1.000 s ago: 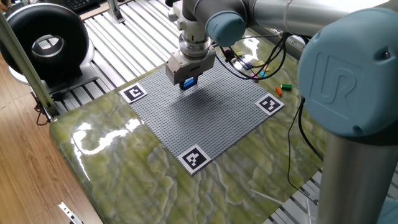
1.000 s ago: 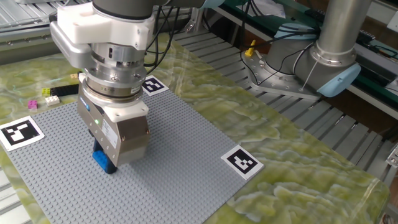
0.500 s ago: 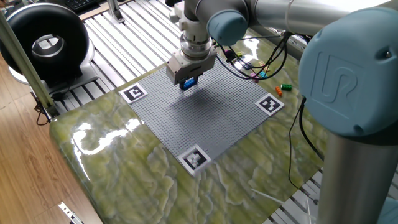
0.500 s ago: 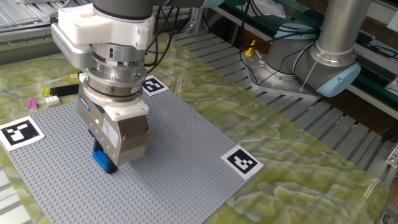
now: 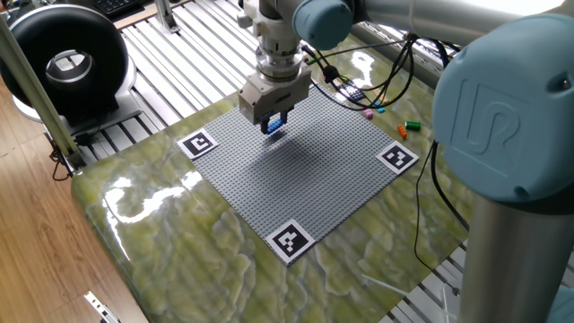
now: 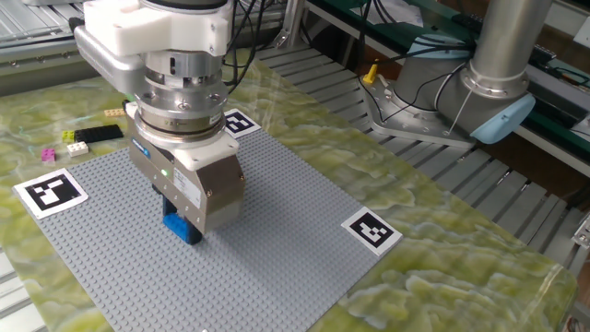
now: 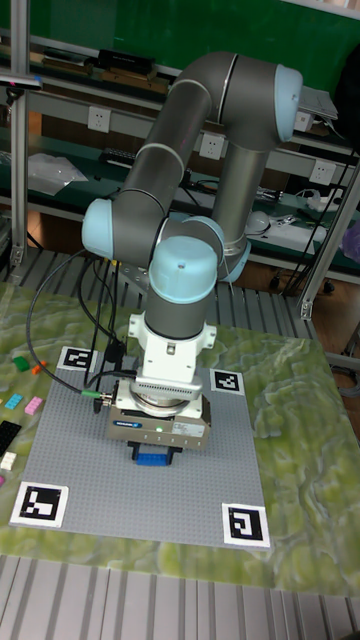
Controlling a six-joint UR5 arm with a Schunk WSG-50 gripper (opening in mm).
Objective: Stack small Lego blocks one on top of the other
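- The two-finger pincer (image 5: pixel 273 125) (image 6: pixel 184 227) (image 7: pixel 156 453) points straight down over the large grey studded baseplate (image 5: pixel 305 179) (image 6: pixel 277 231) (image 7: pixel 100 470), its jaws drawn in on a small blue studded plastic brick (image 5: pixel 274 126) (image 6: pixel 182 228) (image 7: pixel 155 457).
- The blue brick peeks out just below the pincer's metal body, between the fingers; its underside sits at the baseplate's studs, though whether it is pressed on or just above cannot be told.
- In the tall fixed view a green light glows on the front of the pincer's housing.
- Well away from the pincer, off the baseplate's edge on the green marbled tabletop (image 5: pixel 179 233) (image 6: pixel 442 212) (image 7: pixel 300 420), lie loose small bricks: a pink one (image 6: pixel 48 154) (image 7: pixel 33 405), a yellow one (image 6: pixel 69 136), an orange one (image 5: pixel 402 131) and a green one (image 5: pixel 413 124) (image 7: pixel 20 365).
- A black bar-shaped brick (image 6: pixel 98 134) lies beside the yellow one, also far from the pincer.
- Black-and-white square marker tags sit at the baseplate's corners, all apart from the pincer: one nearest it (image 5: pixel 198 144) (image 6: pixel 240 122), another (image 6: pixel 51 190) (image 7: pixel 40 503), and one at the far side (image 5: pixel 289 240) (image 6: pixel 371 231) (image 7: pixel 245 524).
- Dark cables (image 5: pixel 377 90) trail over the tabletop behind the pincer.
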